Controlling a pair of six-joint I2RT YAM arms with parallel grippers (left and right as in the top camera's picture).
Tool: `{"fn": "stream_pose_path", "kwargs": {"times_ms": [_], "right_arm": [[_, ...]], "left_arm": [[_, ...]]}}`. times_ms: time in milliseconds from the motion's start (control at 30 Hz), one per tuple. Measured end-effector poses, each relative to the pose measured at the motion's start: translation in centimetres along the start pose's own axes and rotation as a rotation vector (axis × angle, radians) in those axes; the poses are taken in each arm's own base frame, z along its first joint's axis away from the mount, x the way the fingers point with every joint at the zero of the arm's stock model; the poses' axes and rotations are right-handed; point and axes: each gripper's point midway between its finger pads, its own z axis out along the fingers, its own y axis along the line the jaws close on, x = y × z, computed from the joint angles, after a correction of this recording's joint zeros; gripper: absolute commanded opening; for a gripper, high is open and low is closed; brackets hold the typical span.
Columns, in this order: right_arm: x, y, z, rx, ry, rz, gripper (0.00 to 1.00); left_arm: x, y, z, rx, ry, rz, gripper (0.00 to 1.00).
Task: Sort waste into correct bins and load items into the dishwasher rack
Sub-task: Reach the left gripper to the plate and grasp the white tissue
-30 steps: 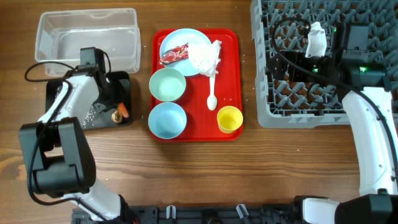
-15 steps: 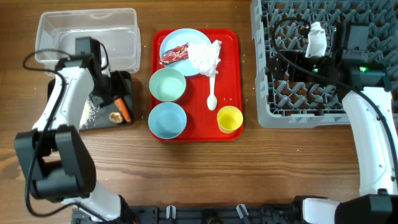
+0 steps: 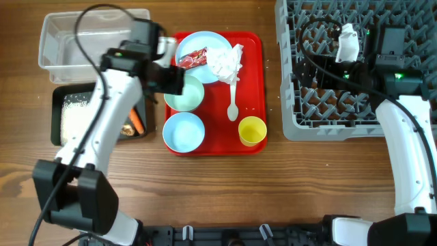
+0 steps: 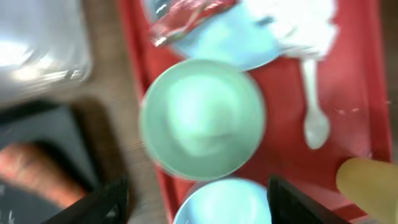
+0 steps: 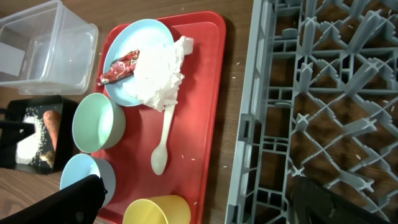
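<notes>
Over the flat red tray, we hold our left gripper spread and empty above the pale green round bowl. Our right gripper hangs spread above the grey plastic pegged rack. An orange carrot lies in the shallow black rectangular bin.

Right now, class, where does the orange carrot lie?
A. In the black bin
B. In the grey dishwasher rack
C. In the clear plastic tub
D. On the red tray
A: the overhead view shows the orange carrot lying inside the black bin, near its right edge.
</notes>
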Motion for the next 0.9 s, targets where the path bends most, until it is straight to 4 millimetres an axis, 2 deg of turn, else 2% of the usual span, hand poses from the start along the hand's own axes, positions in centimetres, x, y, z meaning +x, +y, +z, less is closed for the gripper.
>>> {"fn": "stream_pose_path", "kwargs": {"times_ms": [67, 200, 333, 400, 467, 567, 633, 700, 800, 833, 900], "right_arm": [[0.0, 0.0, 0.0, 0.000, 0.000, 0.001, 1.00], [0.0, 0.0, 0.0, 0.000, 0.000, 0.000, 1.00], [0.0, 0.0, 0.0, 0.000, 0.000, 0.000, 1.00], [0.0, 0.0, 0.0, 0.000, 0.000, 0.000, 1.00], [0.0, 0.0, 0.0, 0.000, 0.000, 0.000, 1.00], [0.0, 0.0, 0.0, 0.000, 0.002, 0.001, 0.99], [0.2, 0.0, 0.0, 0.000, 0.006, 0.004, 1.00], [0.2, 0.0, 0.0, 0.001, 0.010, 0.006, 0.99], [0.4, 0.0, 0.0, 0.001, 0.017, 0.009, 1.00], [0.4, 0.0, 0.0, 0.001, 0.017, 0.009, 0.99], [0.4, 0.0, 0.0, 0.001, 0.017, 0.009, 0.99]], "left_arm": [[-1.2, -2.3, 0.1, 0.025, -0.052, 0.060, 0.77], [-3.8, -5.7, -0.1, 0.068, -0.172, 0.091, 0.78], [-5.0, -6.2, -0.7, 0.076, -0.208, 0.053, 0.79], [-6.6, -6.5, -2.1, 0.081, -0.255, 0.046, 0.81], [-9.1, -7.0, -3.8, 0.091, -0.320, 0.047, 0.85], [-12.1, -7.4, -4.1, 0.099, -0.371, 0.047, 0.89], [-13.5, -7.6, -1.5, 0.097, -0.350, 0.053, 0.91], [-13.4, -7.7, 2.0, 0.091, -0.296, 0.065, 0.92], [-10.7, -8.2, 9.2, 0.079, -0.151, 0.114, 0.94], [-9.7, -8.6, 11.0, 0.079, -0.112, 0.136, 0.94], [-8.8, -9.1, 12.4, 0.081, -0.081, 0.157, 0.95]]}}
